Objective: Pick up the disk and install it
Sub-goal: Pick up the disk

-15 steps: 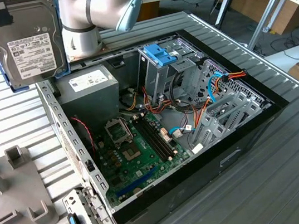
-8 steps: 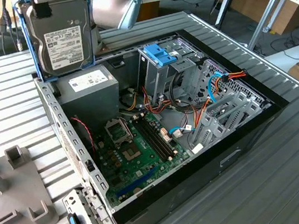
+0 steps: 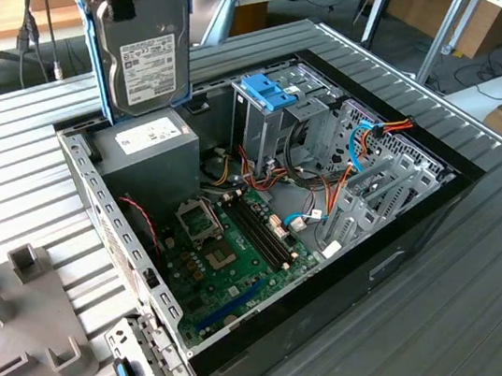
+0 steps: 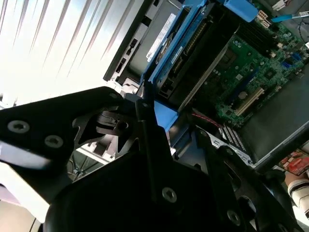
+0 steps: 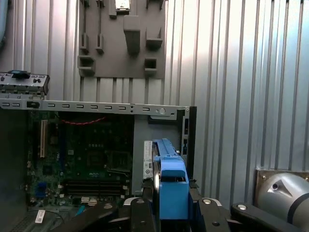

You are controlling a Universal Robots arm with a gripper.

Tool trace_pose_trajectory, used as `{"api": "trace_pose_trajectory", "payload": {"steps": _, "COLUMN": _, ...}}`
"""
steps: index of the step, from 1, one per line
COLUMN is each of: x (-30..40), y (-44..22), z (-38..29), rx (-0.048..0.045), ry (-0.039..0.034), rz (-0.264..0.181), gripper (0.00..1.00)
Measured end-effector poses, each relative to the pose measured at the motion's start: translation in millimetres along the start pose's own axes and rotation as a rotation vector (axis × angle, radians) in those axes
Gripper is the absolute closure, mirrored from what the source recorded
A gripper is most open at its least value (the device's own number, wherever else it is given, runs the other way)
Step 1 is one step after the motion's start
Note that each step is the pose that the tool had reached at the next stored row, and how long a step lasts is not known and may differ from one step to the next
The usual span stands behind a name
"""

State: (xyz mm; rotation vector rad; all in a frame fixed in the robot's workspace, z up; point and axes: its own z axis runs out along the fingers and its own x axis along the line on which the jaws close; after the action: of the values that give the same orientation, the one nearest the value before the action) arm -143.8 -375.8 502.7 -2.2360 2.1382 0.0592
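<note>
Above the open case (image 3: 385, 262), at its far corner on the exterior view's left: disk (image 3: 143, 48) hangs upright, label face to the exterior camera, blue carrier along both long edges. Its lower edge sits over the power supply (image 3: 146, 152); gap between them cannot be told.

Hand (image 5: 173, 208): clamped on the disk. In the first wrist view the black fingers (image 5: 208, 212) press either side of the carrier, the disk seen edge-on between them. In the second wrist view the disk (image 4: 186, 46) runs away from the hand, connector edge visible.

Case lies on its side on the ribbed metal desk (image 3: 495, 303), side panel off. Motherboard (image 3: 234, 266) exposed on the floor of the case. Drive cage with blue latch (image 3: 267, 91) stands inside, near the far wall.

Outside the case, on the exterior view's left: grey fixture (image 3: 24, 316) on the desk. Just beside the case's near corner, perforated bracket (image 3: 141, 370) with a small blue clip.
</note>
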Motion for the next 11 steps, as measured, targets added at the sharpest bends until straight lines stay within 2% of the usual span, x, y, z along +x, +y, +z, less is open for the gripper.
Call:
{"api": "trace_pose_trajectory", "payload": {"steps": 1, "x": 0.3, "y": -5.8, "z": 0.0, "rx": 0.0, "ry": 0.0001, "rz": 0.0, "gripper": 0.64}}
{"api": "trace_pose_trajectory", "payload": {"steps": 3, "x": 0.9, "y": -11.5, "z": 0.0, "rx": -0.0001, "ry": 0.0, "rz": -0.001, "gripper": 0.64}}
{"api": "trace_pose_trajectory", "payload": {"steps": 9, "x": 5.7, "y": -17.2, "z": -0.2, "rx": -0.0002, "ry": 0.0, "rz": -0.003, "gripper": 0.64}}
{"api": "trace_pose_trajectory", "payload": {"steps": 11, "x": 11.3, "y": -18.3, "z": -0.6, "rx": -0.0002, "ry": 0.0, "rz": -0.003, "gripper": 0.64}}
